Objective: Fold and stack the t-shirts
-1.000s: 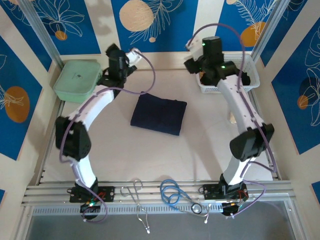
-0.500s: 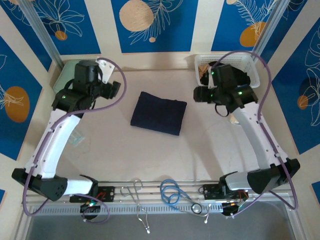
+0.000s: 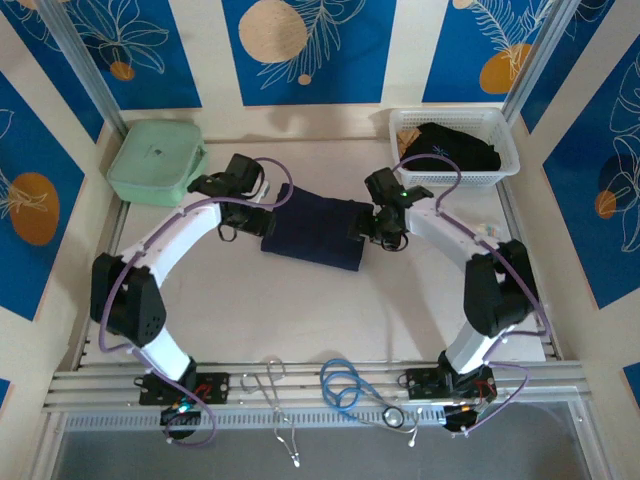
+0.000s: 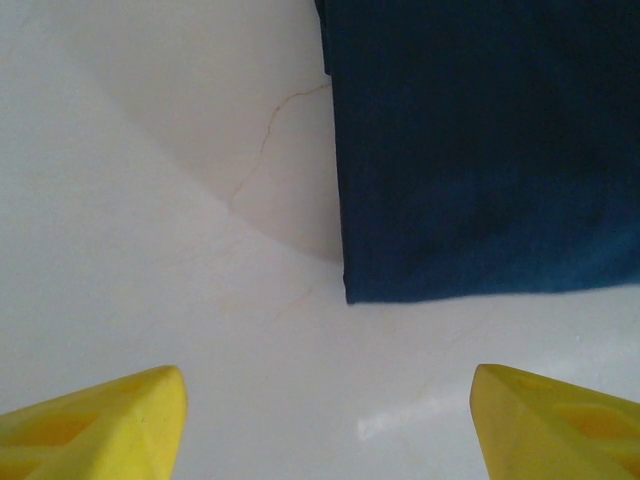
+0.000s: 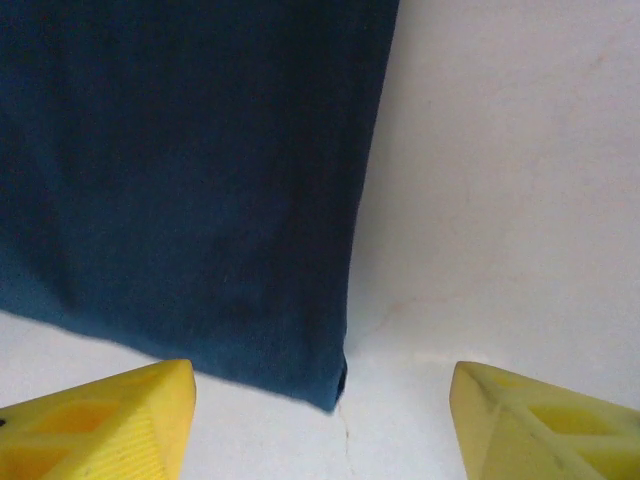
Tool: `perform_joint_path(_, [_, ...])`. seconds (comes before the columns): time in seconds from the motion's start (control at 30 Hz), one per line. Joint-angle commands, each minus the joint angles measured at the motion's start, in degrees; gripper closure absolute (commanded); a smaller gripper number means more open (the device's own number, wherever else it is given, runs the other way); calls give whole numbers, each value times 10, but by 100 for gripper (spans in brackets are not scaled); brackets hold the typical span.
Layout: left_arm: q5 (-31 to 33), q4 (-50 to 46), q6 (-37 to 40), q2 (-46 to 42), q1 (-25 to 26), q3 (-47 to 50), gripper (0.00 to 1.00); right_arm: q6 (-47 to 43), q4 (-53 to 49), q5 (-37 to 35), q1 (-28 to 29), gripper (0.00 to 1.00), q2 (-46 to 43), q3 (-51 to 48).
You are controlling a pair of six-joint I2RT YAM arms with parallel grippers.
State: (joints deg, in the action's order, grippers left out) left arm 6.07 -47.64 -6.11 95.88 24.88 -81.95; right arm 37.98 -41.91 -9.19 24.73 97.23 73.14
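Flanking the folded navy t-shirt (image 3: pixel 315 228), the two arms reach inward over the pale desk (image 3: pixel 300 300). Seen from above, the left pincer (image 3: pixel 258 222) sits at the shirt's left edge and the right pincer (image 3: pixel 372 226) at its right edge (whether either one touches the cloth I cannot tell from that height). The shirt lies flat as a neat rectangle near the middle of the desk, turned a little askew.

From the left wrist, the left pincer (image 4: pixel 327 380) stands wide apart, its yellow fingers (image 4: pixel 110 425) at the bottom corners with bare desk between them. The shirt's corner lies ahead of the gap, toward the right-hand finger, clear of both.

From the right wrist, the right pincer (image 5: pixel 320 368) is likewise spread, its yellow fingers (image 5: pixel 110 420) parted. Here the shirt covers the upper left of the view, and its lower corner comes down into the gap, about midway between the fingers. Neither finger is pressed on the fabric.

At the back right corner a white lattice basket (image 3: pixel 507 140) holds a second dark t-shirt (image 3: pixel 455 147), bunched rather than folded. A mint-green zip case (image 3: pixel 155 165) rests at the back left corner, well apart from the folded shirt. A blue cable (image 3: pixel 345 388) loops along the near rail between the arm bases.
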Motion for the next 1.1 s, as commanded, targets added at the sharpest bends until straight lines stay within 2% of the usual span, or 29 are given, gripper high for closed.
perform_joint_path(0.0, [9,44,-30,56,3,-34,25,22,20,-15,3,33,41,37])
perform_joint_path(0.3, [-24,71,-29,185,3,-110,27,15,25,-15,-4,37,134,81])
perform_joint_path(0.57, [-16,82,-19,271,3,-152,29,19,38,4,-6,39,182,84])
perform_joint_path(0.8, [-18,99,-27,314,3,-144,48,20,46,18,-4,49,218,95])
perform_joint_path(0.83, [-23,104,-29,315,3,-138,55,20,47,20,-4,51,223,99])
perform_joint_path(0.9, [-33,111,-34,316,3,-129,66,18,48,25,-4,59,232,107])
perform_joint_path(1.0, [-43,119,-41,315,3,-115,74,12,48,33,-4,66,247,123])
perform_joint_path(1.07, [-48,127,-45,312,3,-103,79,3,46,41,-5,79,257,137])
